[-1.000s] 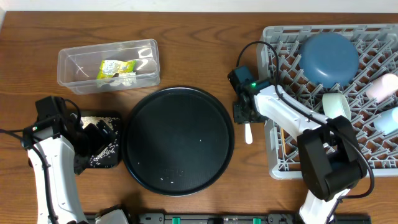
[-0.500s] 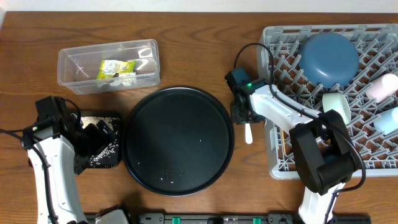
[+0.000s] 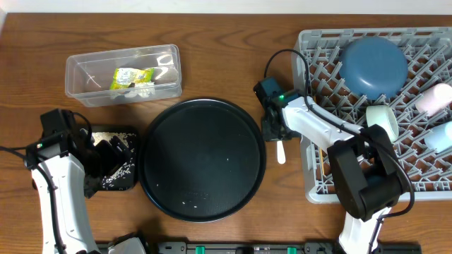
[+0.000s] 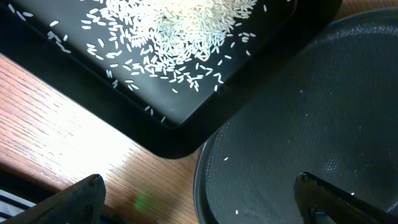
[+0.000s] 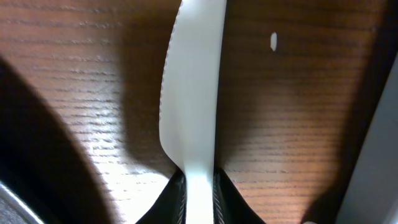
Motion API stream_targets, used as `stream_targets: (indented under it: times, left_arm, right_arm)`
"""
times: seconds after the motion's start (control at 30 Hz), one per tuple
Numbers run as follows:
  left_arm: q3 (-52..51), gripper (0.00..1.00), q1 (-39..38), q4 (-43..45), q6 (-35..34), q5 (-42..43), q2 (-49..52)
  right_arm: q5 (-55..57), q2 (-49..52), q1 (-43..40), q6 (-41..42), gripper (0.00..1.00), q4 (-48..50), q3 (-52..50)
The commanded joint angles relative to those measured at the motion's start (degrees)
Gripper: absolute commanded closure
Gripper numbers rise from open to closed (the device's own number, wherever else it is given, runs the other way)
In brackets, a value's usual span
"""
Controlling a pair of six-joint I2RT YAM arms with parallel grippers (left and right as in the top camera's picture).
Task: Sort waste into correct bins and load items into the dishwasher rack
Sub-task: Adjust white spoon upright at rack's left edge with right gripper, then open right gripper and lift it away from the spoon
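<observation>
The dishwasher rack (image 3: 311,185) is taking up the right edge of the table and is already carrying most of the load. The dark-blue bowl (image 3: 373,67) is lying upside down toward the far right corner. The mint-green bowl (image 3: 381,120) is standing on edge below it, and the pink cup (image 3: 434,99) and light-blue cup (image 3: 439,136) are lying by the right edge.

The round black tray (image 3: 201,159) is sitting mid-table, nearly bare, with only a few stray grains (image 3: 185,203) lingering near its front rim.

The clear tub (image 3: 78,77) is resting toward the far left corner with the wrapper (image 3: 132,77) inside, so that sorting looks done. The black rectangular tray (image 3: 116,176) is lying at the left edge, touching or nearly touching the round tray, and is holding the heap of rice (image 4: 180,25).

The right arm (image 3: 314,123) is reaching into the gap between the round tray and the rack, and its jaws are pinching the handle of the white utensil (image 5: 193,93), which is pointing out over the wood. The left arm (image 3: 60,176) is hovering over the corner of the black tray, its jaws spread wide and holding nothing.

As I judge it, what is left is getting the utensil into the rack and clearing the last grains, including one (image 5: 273,41) lying on the table beside the utensil. I cannot pick out the chopstick with certainty.
</observation>
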Motion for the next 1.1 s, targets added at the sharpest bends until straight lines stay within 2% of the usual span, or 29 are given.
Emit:
stream_targets:
  times: [0.0,0.2,0.67,0.9,1.07]
  left_arm:
    - [0.28,0.02,0.20,-0.17,0.96,-0.74,0.22]
    - [0.28,0.02,0.20,-0.15,0.96,-0.74,0.22]
    - [0.28,0.02,0.20,-0.17,0.96,-0.74,0.22]
    - [0.28,0.02,0.20,-0.15,0.96,-0.74,0.22]
    - [0.28,0.02,0.20,-0.15,0.96,-0.74,0.22]
  right_arm:
    - [0.72,0.74,0.20,0.28,0.90,-1.14,-0.17]
    - [0.74,-4.07,0.20,0.26,0.89,-1.29,0.37]
    - [-0.33,-18.73,-0.79,-6.12,0.90,-5.60,0.37]
    - [-0.33,-28.79,-6.25,-11.58,0.90,-8.98,0.37]
    - [-0.37,-30.75,-12.11,-15.45,0.89,-10.93,0.33]
